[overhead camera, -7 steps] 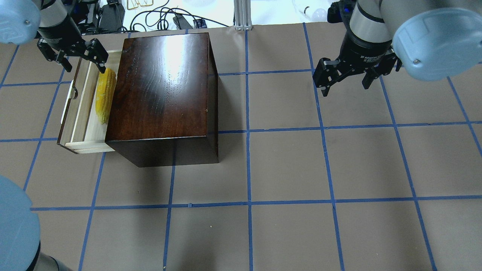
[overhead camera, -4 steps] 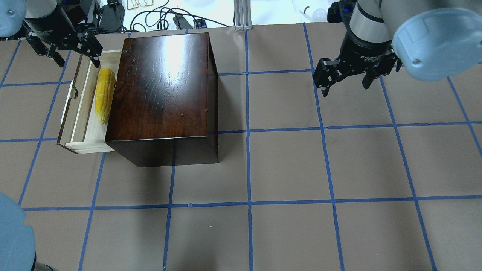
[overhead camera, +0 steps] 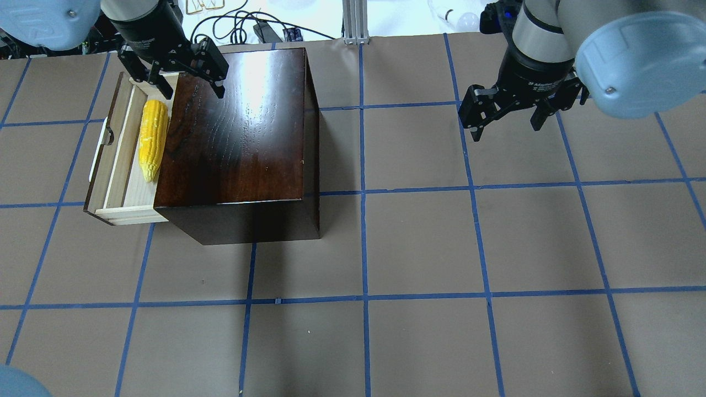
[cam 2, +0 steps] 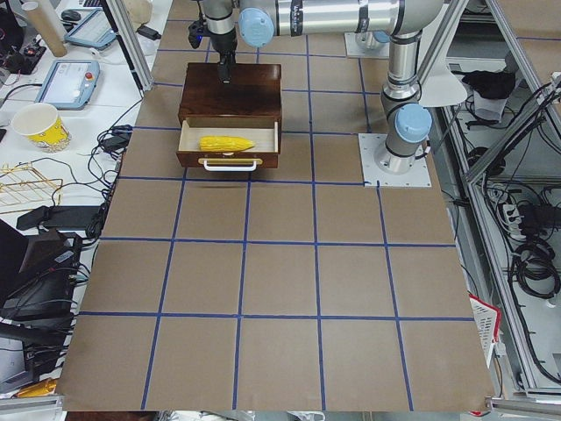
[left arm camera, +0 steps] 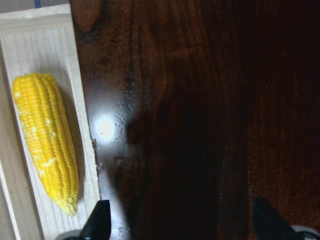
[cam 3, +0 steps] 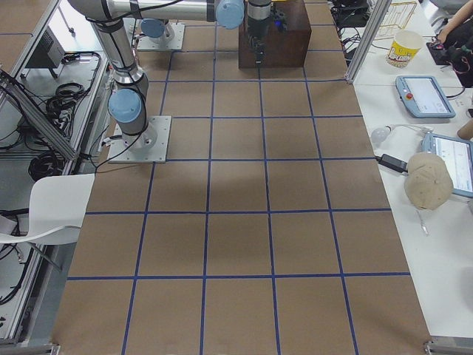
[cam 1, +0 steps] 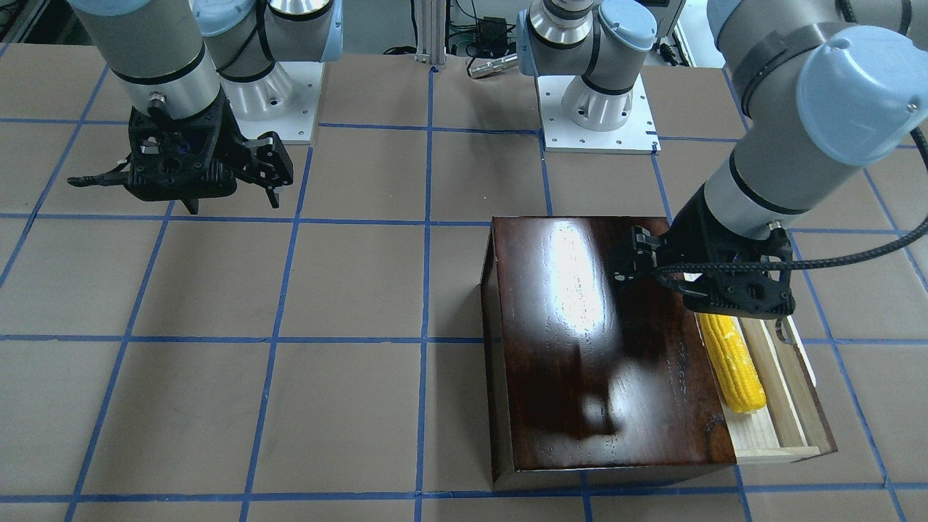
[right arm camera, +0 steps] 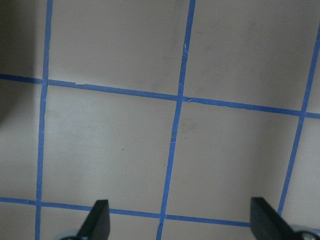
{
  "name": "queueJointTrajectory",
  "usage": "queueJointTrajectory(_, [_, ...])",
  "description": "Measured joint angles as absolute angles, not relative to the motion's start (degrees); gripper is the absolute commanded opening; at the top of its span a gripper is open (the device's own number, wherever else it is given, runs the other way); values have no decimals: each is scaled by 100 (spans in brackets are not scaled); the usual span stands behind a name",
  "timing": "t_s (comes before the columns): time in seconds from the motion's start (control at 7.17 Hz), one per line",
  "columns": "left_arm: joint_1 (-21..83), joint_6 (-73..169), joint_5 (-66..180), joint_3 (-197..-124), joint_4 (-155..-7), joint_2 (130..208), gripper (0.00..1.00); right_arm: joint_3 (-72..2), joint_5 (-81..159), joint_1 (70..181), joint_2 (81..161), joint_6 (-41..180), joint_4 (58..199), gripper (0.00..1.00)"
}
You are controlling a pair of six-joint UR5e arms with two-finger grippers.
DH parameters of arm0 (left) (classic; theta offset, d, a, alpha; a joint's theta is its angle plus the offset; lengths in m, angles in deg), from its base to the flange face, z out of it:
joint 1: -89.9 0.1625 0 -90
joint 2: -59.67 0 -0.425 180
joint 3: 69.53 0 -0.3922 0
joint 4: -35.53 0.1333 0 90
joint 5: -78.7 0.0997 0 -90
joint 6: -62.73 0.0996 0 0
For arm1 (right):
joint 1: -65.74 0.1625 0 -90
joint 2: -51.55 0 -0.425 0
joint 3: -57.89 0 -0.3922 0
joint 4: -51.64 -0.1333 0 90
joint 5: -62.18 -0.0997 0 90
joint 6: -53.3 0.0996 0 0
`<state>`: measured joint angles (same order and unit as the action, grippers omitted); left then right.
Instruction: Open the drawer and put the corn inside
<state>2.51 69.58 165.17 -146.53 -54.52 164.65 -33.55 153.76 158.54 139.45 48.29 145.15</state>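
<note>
The drawer (overhead camera: pixel 122 190) stands pulled out of the dark wooden box (overhead camera: pixel 237 127) toward the table's left, its white handle (overhead camera: pixel 99 151) outward. The yellow corn (overhead camera: pixel 151 140) lies loose along the pale tray, close to the box; it also shows in the front-facing view (cam 1: pixel 732 362) and the left wrist view (left arm camera: pixel 45 140). My left gripper (overhead camera: pixel 191 88) is open and empty, above the box's far-left corner, by the corn's thick end. My right gripper (overhead camera: pixel 506 124) is open and empty, hovering over bare table far to the right.
Cables and gear (overhead camera: pixel 231 25) and an aluminium post (overhead camera: pixel 353 22) lie beyond the table's far edge. Both arm bases (cam 1: pixel 598 109) stand at the robot's side. The brown table bears a blue tape grid (overhead camera: pixel 364 248).
My left gripper has moved right, from beyond the drawer's far-left corner to over the box's far-left corner, still open. The corn, drawer and right arm have not moved.
</note>
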Motion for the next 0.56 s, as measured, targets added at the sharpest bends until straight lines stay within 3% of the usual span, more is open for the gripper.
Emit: queueJointTrajectory(0.56, [6, 6839, 16418, -15052, -5470, 16177, 100, -3352, 15374, 15862, 13945, 4829, 14515, 100])
